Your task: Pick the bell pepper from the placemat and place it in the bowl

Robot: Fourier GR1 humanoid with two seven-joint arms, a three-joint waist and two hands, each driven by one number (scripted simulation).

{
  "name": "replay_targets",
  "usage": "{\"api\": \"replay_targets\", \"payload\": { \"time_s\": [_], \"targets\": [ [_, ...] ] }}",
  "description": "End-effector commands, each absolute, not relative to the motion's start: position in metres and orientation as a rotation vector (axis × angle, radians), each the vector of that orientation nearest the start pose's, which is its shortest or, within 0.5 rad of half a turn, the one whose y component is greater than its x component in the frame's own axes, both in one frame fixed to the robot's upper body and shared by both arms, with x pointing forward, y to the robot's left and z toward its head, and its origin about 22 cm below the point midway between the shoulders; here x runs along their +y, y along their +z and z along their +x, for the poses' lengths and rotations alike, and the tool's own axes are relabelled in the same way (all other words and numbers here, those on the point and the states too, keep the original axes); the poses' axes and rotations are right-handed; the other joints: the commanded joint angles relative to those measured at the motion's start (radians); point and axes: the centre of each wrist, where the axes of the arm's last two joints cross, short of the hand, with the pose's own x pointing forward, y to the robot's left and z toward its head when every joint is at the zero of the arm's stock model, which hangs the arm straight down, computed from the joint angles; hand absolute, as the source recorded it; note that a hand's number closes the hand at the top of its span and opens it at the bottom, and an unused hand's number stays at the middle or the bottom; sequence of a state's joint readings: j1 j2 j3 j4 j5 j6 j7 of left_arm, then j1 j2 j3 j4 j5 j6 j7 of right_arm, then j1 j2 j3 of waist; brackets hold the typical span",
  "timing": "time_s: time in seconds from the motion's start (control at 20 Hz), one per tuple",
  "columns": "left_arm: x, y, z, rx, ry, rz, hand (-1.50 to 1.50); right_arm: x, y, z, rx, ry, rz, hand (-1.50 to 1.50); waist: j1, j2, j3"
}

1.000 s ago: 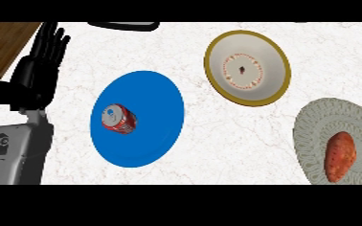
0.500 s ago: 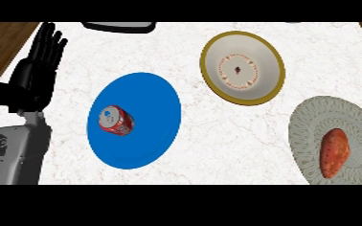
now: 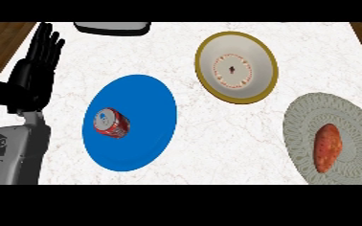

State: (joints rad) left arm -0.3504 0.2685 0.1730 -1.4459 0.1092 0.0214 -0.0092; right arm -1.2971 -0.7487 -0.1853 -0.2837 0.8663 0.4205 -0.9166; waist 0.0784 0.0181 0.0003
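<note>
A reddish-orange oblong vegetable lies on a round grey patterned placemat at the right edge of the head view. A white bowl with a yellow rim stands empty at the upper middle, left of and beyond the placemat. My left hand shows at the far left, open with fingers pointing up, far from both. My right hand does not show in this view.
A blue plate at the centre left carries a red can standing upright. A dark tray-like thing sits at the counter's far edge. The counter's left edge runs beside my left hand.
Everything has slid slightly to the left in the view, and a little more of the placemat shows at the right. The left hand keeps its open pose.
</note>
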Motion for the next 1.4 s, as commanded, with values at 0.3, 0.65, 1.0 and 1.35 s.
{"api": "replay_targets", "payload": {
  "time_s": [0.3,0.65,1.0,1.35],
  "targets": [
    [0.316,0.094,0.31,-1.787,0.009,0.183,0.0,-0.297,0.243,0.474,-1.771,1.513,0.014,1.5,-0.038,-0.015,0.0],
    [0.326,0.084,0.312,-1.796,0.024,0.228,0.0,-0.235,0.182,0.479,-1.73,1.589,-0.065,1.5,-0.056,-0.01,0.0],
    [0.307,0.101,0.308,-1.809,0.014,0.213,0.0,-0.228,0.145,0.476,-1.595,1.486,-0.177,1.5,-0.039,-0.005,0.001],
    [0.309,0.081,0.301,-1.809,0.008,0.212,0.0,-0.2,0.096,0.466,-1.56,1.295,0.112,-1.5,-0.039,-0.005,0.0]
  ]
}}
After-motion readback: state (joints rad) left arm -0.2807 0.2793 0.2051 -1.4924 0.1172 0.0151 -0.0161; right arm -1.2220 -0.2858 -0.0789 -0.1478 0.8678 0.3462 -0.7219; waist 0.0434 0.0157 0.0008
